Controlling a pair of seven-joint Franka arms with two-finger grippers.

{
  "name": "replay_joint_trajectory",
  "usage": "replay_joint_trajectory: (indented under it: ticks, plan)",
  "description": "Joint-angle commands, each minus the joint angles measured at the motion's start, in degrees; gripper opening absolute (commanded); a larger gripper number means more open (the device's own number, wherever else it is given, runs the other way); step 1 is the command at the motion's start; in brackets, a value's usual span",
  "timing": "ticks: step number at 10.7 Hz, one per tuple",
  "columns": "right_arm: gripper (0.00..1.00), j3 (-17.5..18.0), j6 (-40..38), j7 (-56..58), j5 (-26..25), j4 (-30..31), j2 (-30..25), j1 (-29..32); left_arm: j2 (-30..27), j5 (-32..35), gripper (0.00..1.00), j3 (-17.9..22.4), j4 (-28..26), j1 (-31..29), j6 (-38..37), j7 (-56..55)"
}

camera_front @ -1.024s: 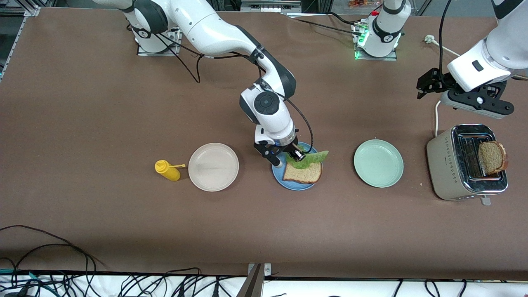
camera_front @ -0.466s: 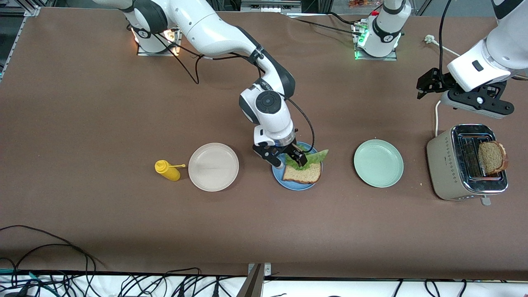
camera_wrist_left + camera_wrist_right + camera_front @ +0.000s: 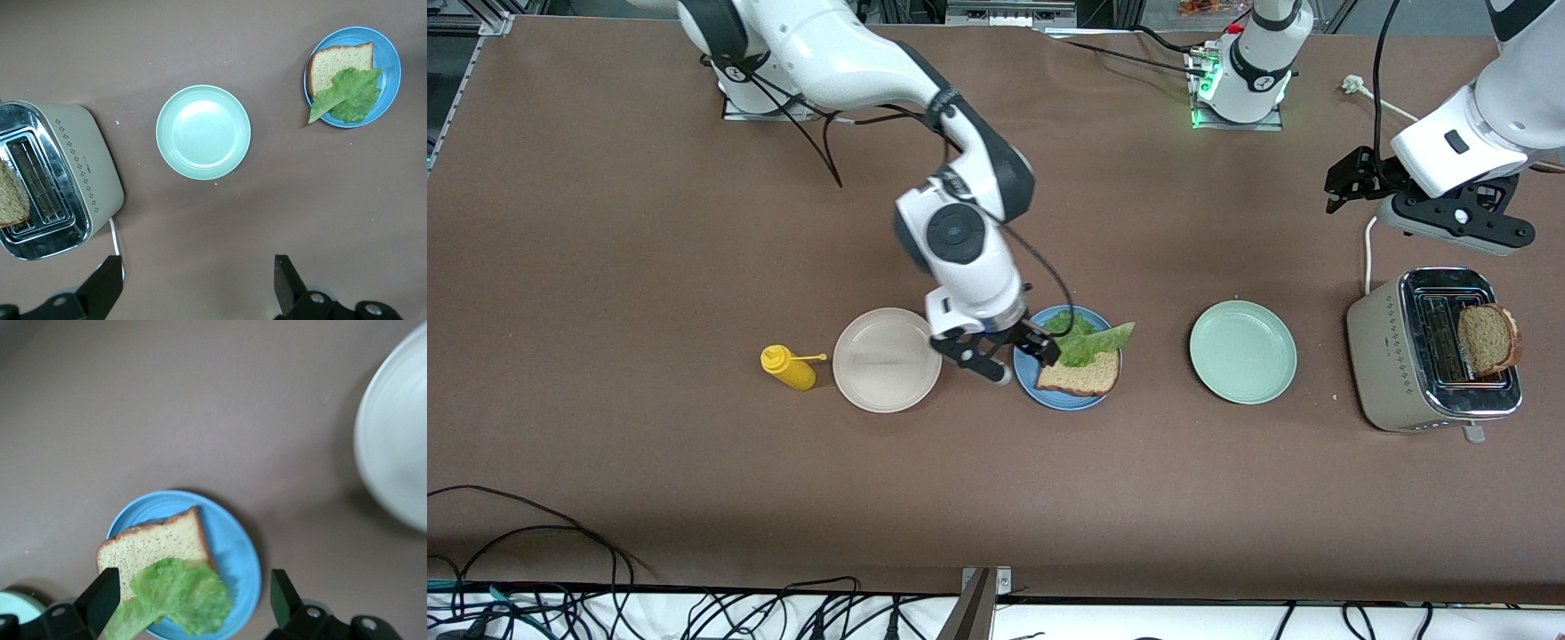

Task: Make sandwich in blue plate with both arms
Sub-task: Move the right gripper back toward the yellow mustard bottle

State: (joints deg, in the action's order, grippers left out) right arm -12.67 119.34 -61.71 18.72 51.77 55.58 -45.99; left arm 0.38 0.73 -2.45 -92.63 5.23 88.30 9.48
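Note:
The blue plate (image 3: pixel 1063 398) holds one brown bread slice (image 3: pixel 1080 375) with a green lettuce leaf (image 3: pixel 1089 342) lying on it and over the plate's rim. My right gripper (image 3: pixel 1014 356) is open and empty, above the plate's edge toward the cream plate. In the right wrist view, the plate (image 3: pixel 233 547), slice (image 3: pixel 150 550) and lettuce (image 3: pixel 180 593) show between the open gripper (image 3: pixel 192 603). A second slice (image 3: pixel 1488 338) stands in the toaster (image 3: pixel 1383 356). My left gripper (image 3: pixel 1454 227) waits open above the table beside the toaster; its wrist view shows it open (image 3: pixel 197 287).
A pale-green plate (image 3: pixel 1242 352) lies between the blue plate and the toaster. A cream-white plate (image 3: pixel 887 359) and a yellow mustard bottle (image 3: pixel 787 367) lie toward the right arm's end. Cables run along the table's near edge.
My right gripper has opened, let go of the lettuce and moved off toward the cream plate. The lettuce stays on the slice. The left arm has not moved.

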Motion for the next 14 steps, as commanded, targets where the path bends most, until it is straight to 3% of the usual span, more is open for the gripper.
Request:
replay_joint_trajectory:
  ticks: [1, 3, 6, 8, 14]
  plan:
    - [1.0, 0.89, -4.89, 14.55, 2.11, 13.59, -13.01, 4.4, 0.68, 1.03, 1.0, 0.07, 1.58, 0.3, -0.67, -0.34]
    - [1.0, 1.15, -8.58, 23.69, 2.02, 18.43, -18.28, 7.65, 0.68, 1.03, 1.0, 0.07, 1.58, 0.3, -0.67, -0.34]
    - [1.0, 5.88, -10.27, 36.62, 0.88, 27.83, -26.55, 15.9, 0.68, 1.03, 1.0, 0.07, 1.58, 0.3, -0.67, -0.26]
    - [1.0, 6.07, -11.75, 45.05, -1.13, 32.94, -31.12, 19.43, 0.68, 1.03, 1.0, 0.07, 1.58, 0.3, -0.67, -0.34]
    - [1.0, 6.07, -17.83, 64.92, -6.85, 37.17, -37.55, 28.4, 0.68, 1.12, 1.0, 0.16, 1.58, 0.22, -0.67, 0.01]
